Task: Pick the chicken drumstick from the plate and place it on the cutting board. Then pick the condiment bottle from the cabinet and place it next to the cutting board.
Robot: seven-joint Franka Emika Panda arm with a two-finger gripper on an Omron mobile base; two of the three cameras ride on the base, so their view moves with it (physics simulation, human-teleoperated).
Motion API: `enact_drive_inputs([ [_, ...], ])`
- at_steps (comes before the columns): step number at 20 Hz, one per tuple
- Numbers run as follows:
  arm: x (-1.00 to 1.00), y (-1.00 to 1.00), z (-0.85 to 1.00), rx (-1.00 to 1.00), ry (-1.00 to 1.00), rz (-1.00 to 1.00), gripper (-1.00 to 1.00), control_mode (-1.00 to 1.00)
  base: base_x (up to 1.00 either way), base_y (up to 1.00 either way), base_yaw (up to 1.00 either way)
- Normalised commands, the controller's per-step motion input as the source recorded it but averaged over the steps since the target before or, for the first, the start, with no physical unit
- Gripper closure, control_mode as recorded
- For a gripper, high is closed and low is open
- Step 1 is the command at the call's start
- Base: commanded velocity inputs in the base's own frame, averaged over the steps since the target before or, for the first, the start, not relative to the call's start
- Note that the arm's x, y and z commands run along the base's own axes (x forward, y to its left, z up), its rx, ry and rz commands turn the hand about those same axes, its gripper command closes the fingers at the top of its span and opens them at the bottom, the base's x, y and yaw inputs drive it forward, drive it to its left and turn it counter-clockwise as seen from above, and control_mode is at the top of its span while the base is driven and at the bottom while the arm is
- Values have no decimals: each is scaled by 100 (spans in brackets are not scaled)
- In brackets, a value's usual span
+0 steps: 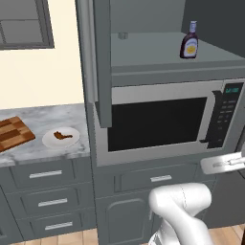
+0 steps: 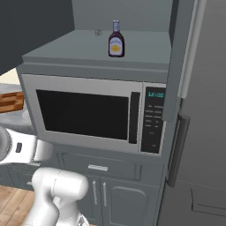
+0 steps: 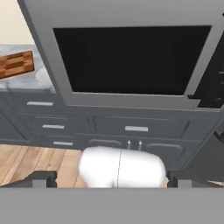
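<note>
so the chicken drumstick [image 1: 62, 136] is lying on the plate [image 1: 50, 141], nothing picked up yet. plate sits on the marble counter [image 1: 45, 119] just right of the cutting board [image 1: 13, 133], close but not touching as far as i can tell. the condiment bottle [image 1: 189, 41] stands upright on the shelf of the open cabinet [image 1: 143, 60], above the microwave [image 1: 162, 122], near the right side of the shelf.

gripper [image 3: 111, 181] is low and well away from the plate, pointing at the microwave front and drawers [image 3: 52, 127]. its two dark tips stand far apart at the bottom corners of the hand view, so jaws wide apart, holding nothing.

risks, my guess: the drumstick is small and thin, so the fingers could pinch the plate rim or slide the plate toward the board instead of catching the meat. the open cabinet door [image 1: 101, 62] hangs out between the counter and the microwave, so a swing toward the plate might clip it. later, a bottle that tall and narrow may tip on the shelf if nudged.

views: left base view gives the plate with the drumstick and the whole board corner. right base view has the bottle [image 2: 116, 40] square on, plus the microwave keypad and a fridge door to the right, with just a sliver of board [image 2: 11, 101]. hand view catches the board [image 3: 16, 64] far left.
</note>
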Motion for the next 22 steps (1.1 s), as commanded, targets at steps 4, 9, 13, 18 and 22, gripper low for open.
enact_drive_inputs([
  [4, 25, 0, 0, 0, 0, 0, -100, -100, 0, 0, 0],
  [9, 13, 0, 0, 0, 0, 0, -100, -100, 0, 0, 0],
  [13, 3, 0, 0, 0, 0, 0, -100, 100, 0, 0, 0],
  [18, 0, 0, 0, 0, 0, 0, -100, 100, -10, 6, 0],
  [22, 0, 0, 0, 0, 0, 0, -100, 100, -24, 23, 0],
])
